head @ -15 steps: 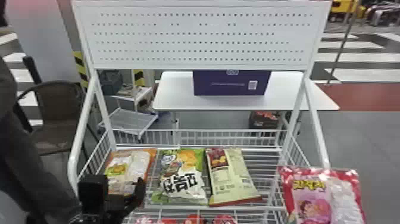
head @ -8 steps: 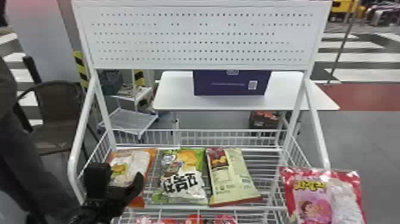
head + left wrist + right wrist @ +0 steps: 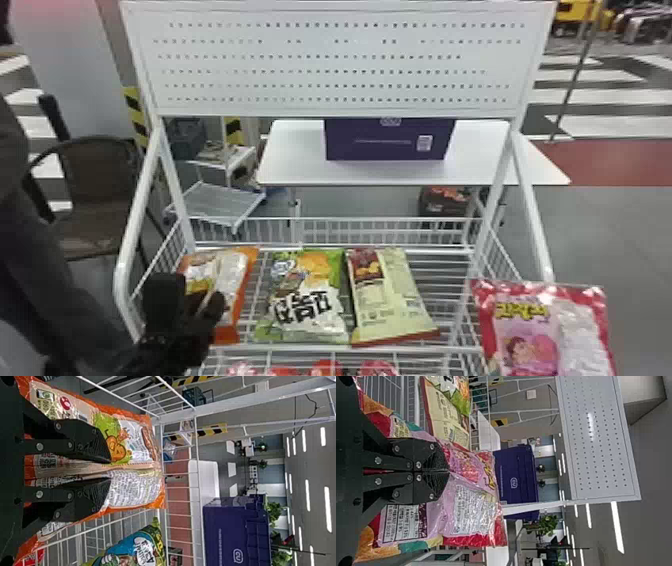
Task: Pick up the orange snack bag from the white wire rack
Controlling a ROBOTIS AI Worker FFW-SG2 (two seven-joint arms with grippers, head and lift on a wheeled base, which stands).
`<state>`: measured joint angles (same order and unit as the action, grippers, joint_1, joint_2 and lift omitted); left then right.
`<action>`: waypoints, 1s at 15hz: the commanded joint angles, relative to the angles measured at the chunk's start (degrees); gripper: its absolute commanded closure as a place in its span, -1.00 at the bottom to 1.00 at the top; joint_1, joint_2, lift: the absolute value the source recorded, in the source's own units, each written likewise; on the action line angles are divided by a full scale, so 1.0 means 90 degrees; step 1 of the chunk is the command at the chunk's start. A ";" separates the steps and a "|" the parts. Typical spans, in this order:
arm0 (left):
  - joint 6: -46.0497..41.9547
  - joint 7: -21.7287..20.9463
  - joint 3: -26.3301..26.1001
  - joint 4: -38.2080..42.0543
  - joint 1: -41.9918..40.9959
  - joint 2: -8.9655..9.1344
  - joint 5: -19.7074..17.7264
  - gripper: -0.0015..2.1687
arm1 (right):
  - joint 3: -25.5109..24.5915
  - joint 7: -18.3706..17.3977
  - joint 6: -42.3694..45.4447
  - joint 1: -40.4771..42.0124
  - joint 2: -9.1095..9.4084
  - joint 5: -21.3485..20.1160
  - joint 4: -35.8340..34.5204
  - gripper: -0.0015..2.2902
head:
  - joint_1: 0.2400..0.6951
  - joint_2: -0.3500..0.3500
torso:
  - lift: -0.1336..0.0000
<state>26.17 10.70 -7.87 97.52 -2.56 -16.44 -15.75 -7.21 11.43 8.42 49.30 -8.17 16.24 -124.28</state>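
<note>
On the left side of the white wire rack (image 3: 280,349), the orange snack bag (image 3: 239,300) lies in the upper basket with its seamed back facing up. Over it, at the rack's front left, is the left pincer (image 3: 189,300), open, its two fingers apart with the bag's long seam running between them; whether they touch the bag I cannot tell. Next to the orange bag, near the middle of the rack's basket, lies a green snack bag (image 3: 300,300), and just beside that, toward the rack's right side, a pale yellow one (image 3: 387,300) with a dark red lower edge. At the rack's front right corner hangs a pink and red snack bag (image 3: 575,325), gripped by the right pincer (image 3: 449,471), whose fingers are pressed together on it. Below the upper basket, low at the rack's front, some red packs (image 3: 327,369) show in part. Above the basket, the rack carries a white board (image 3: 330,65) with rows of small holes. Behind the rack is a white table (image 3: 290,165) with a purple box (image 3: 375,145) on it, and to the rack's left is a brown chair (image 3: 100,175).
</note>
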 commanded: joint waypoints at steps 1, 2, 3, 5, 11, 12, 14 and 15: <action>-0.0021 0.0061 0.0025 0.0121 -0.0086 0.0000 -0.0037 0.53 | 0.0000 0.0000 0.0007 0.0001 0.0000 0.0002 -0.0010 0.89 | 0.14 0.00 | 1.00; -0.0060 0.0071 0.0074 0.0180 -0.0145 0.0000 -0.0066 0.53 | 0.0000 0.0000 0.0007 0.0001 -0.0010 0.0002 -0.0010 0.89 | 0.14 0.00 | 1.00; -0.0099 0.0071 0.0103 0.0248 -0.0194 0.0000 -0.0086 0.53 | -0.0010 0.0000 0.0007 0.0011 -0.0010 0.0002 -0.0020 0.89 | 0.14 0.00 | 1.00; -0.0236 0.0091 0.0162 0.0424 -0.0350 0.0000 -0.0125 0.53 | -0.0010 0.0000 0.0026 0.0020 -0.0010 0.0002 -0.0029 0.89 | 0.14 0.00 | 1.00; -0.1135 0.0120 0.0787 0.2455 -0.2352 0.0010 -0.0388 0.53 | -0.0019 -0.0010 0.0026 0.0040 -0.0020 0.0002 -0.0039 0.89 | 0.14 0.00 | 1.00; -0.1584 0.0139 0.0865 0.2738 -0.2811 0.0010 -0.0388 0.53 | -0.0010 0.0000 0.0007 0.0030 -0.0020 0.0002 -0.0039 0.89 | 0.14 0.00 | 1.00; -0.2541 0.0178 0.0992 0.3031 -0.3563 0.0010 -0.0388 0.53 | 0.0020 0.0000 0.0007 0.0011 -0.0020 0.0002 -0.0029 0.89 | 0.14 0.00 | 1.00; -0.3049 0.0208 0.0982 0.3061 -0.3826 0.0010 -0.0388 0.53 | 0.0049 0.0000 0.0007 0.0001 -0.0020 0.0002 -0.0029 0.89 | 0.14 0.00 | 1.00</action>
<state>4.95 12.41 0.79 124.09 -33.20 -16.35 -19.25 -7.05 11.43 8.49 49.45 -8.35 16.26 -124.58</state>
